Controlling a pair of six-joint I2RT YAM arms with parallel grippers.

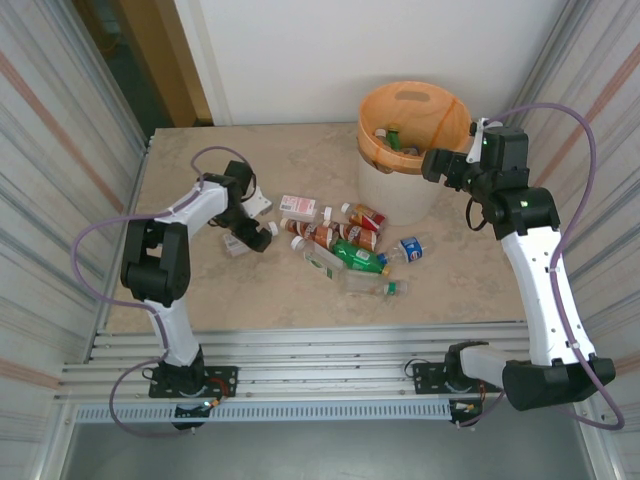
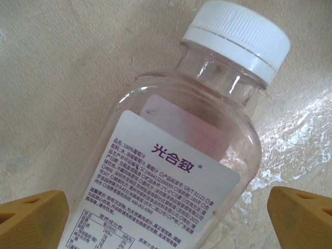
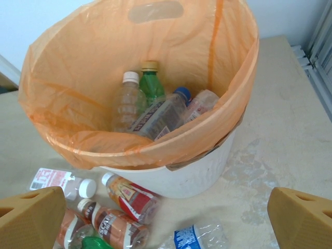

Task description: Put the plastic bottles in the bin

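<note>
A clear plastic bottle (image 2: 171,155) with a white cap and a white printed label lies on the table between the spread fingers of my left gripper (image 2: 168,223), which is open around it without touching. From above, that left gripper (image 1: 250,232) hangs over this bottle (image 1: 234,245), left of the pile. My right gripper (image 3: 166,218) is open and holds nothing, hovering by the right rim of the bin (image 3: 197,171). The orange-lined bin (image 1: 400,190) holds several bottles (image 3: 155,114). More bottles (image 1: 345,250) lie scattered in front of it.
The loose pile includes a green bottle (image 1: 358,256), a blue-labelled one (image 1: 412,248) and a red-labelled one (image 3: 132,197) close against the bin's wall. Corrugated walls close in both sides of the table. A metal rail runs along the near edge.
</note>
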